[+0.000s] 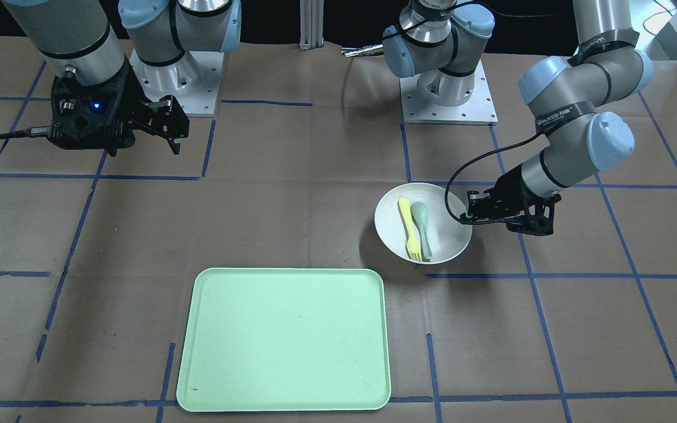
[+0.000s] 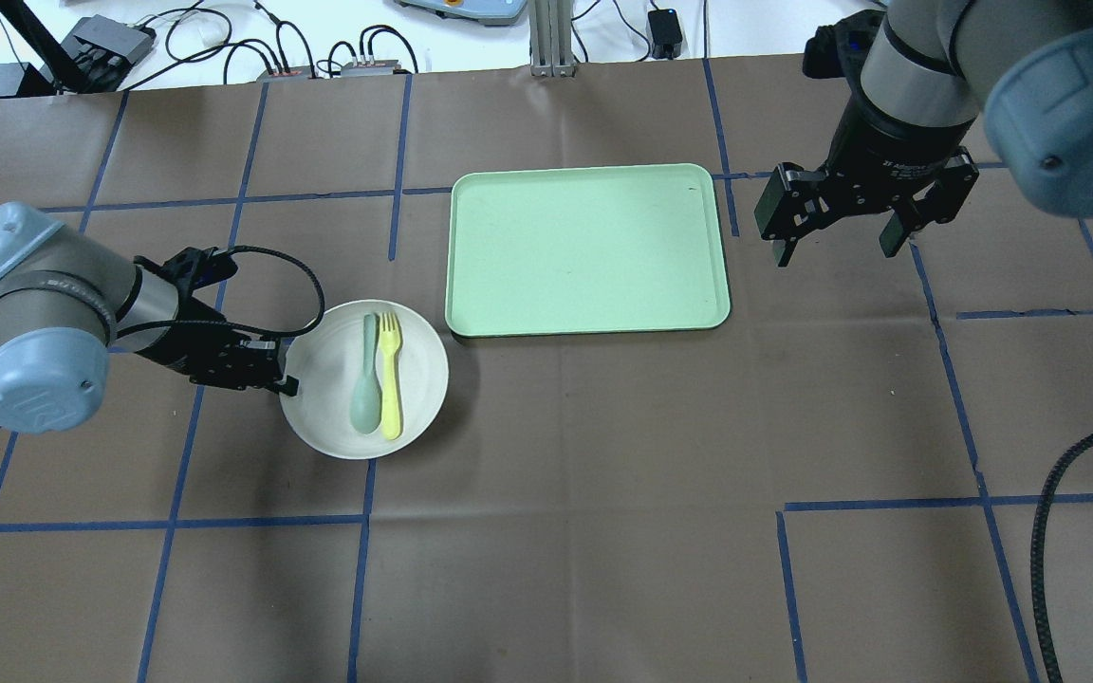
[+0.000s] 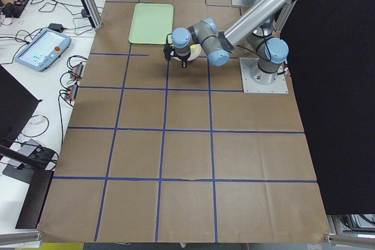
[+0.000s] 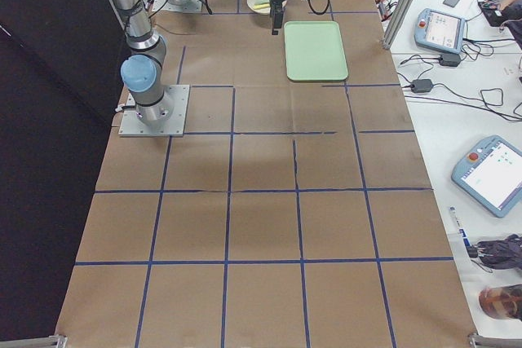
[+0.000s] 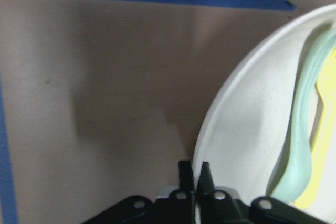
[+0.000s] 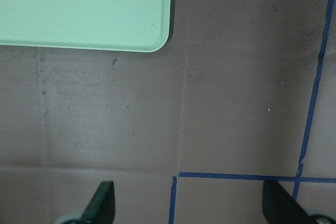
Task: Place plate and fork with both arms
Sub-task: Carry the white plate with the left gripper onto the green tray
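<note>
The off-white plate (image 2: 420, 384) sits left of the green tray (image 2: 589, 247) in the overhead view, and it also shows in the front view (image 1: 390, 226). The yellow fork (image 2: 391, 379) lies in the plate next to a pale green spoon (image 2: 366, 391). My left gripper (image 2: 288, 379) is shut on the plate's left rim. The left wrist view shows its fingertips (image 5: 185, 174) pinched together at the rim (image 5: 231, 103). My right gripper (image 2: 836, 242) is open and empty, and hangs above the table just right of the tray.
The tray (image 1: 282, 338) is empty; its corner shows in the right wrist view (image 6: 79, 3). Blue tape lines cross the brown table cover. Both arm bases stand at the robot's side of the table (image 1: 447, 88). Cables and boxes lie beyond the far edge (image 2: 319, 57).
</note>
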You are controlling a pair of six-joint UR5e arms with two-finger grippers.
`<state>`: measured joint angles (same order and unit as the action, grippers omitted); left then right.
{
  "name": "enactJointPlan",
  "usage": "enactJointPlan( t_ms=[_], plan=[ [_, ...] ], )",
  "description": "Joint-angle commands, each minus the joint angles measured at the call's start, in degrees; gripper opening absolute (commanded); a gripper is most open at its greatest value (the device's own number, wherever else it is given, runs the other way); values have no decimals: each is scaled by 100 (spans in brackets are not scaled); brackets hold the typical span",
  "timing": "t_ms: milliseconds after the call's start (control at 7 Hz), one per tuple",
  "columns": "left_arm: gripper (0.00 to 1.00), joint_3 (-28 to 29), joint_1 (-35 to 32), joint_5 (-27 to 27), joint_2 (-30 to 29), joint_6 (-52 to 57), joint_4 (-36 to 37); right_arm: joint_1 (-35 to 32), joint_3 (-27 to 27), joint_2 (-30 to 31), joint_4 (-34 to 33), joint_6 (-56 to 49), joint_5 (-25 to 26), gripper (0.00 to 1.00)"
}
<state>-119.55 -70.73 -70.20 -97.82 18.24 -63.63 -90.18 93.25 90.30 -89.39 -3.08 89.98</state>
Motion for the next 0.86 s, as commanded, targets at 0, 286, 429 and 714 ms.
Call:
enactJointPlan(
  t_ms=[0, 286, 429, 714],
  plan=[
    [0, 972, -1219, 270, -341, -1738, 26, 0, 0, -4, 0, 0, -7, 100],
    [0, 2184, -1854, 279, -1392, -2234, -18, 0, 0, -4, 0, 0, 2, 100],
    [0, 2826, -2205, 261, -1920, -2489, -18, 0, 9, -4, 0, 0, 2, 100],
    [0, 3752, -2507, 244, -2721, -2992, -27, 0, 9, -4, 0, 0, 2, 100]
  ],
)
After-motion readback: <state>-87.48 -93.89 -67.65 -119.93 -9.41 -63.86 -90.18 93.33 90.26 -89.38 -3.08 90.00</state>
